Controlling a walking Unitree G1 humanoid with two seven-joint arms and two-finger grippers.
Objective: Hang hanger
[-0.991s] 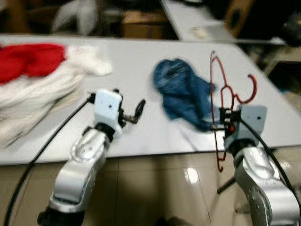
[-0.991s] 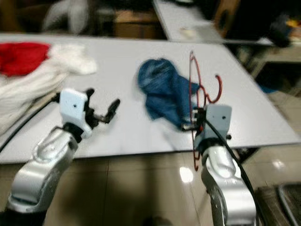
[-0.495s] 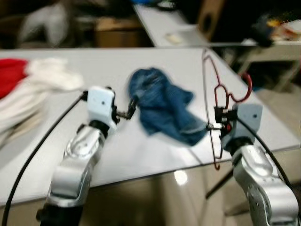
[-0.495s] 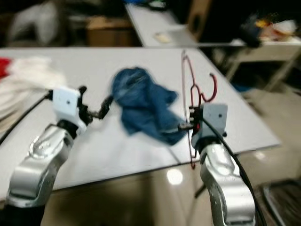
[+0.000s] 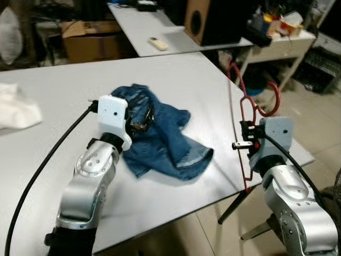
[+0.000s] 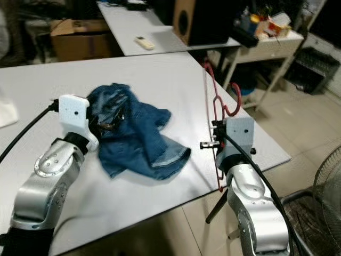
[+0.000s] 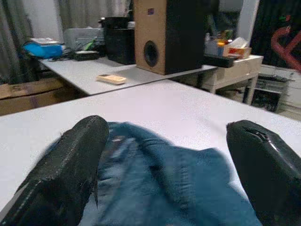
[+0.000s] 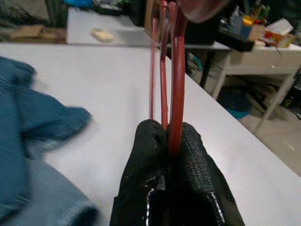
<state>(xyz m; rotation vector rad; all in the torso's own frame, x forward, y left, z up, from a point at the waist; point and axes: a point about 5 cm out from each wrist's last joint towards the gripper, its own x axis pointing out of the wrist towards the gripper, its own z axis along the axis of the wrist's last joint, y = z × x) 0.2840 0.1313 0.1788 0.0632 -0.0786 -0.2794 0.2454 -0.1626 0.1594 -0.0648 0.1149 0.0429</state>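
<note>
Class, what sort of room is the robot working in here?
Probably a workshop or lab, not a lived-in home: long white tables, a big speaker on one, a cardboard box and a cluttered side table.

One hanger [image 5: 241, 114], one denim garment [image 5: 160, 136], seemingly three tables [image 5: 48, 96].

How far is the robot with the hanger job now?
Done: the right claw is shut on the red hanger, held upright. In hand: the open left claw hovers over the blue denim garment. Left: the hanging itself.
</note>
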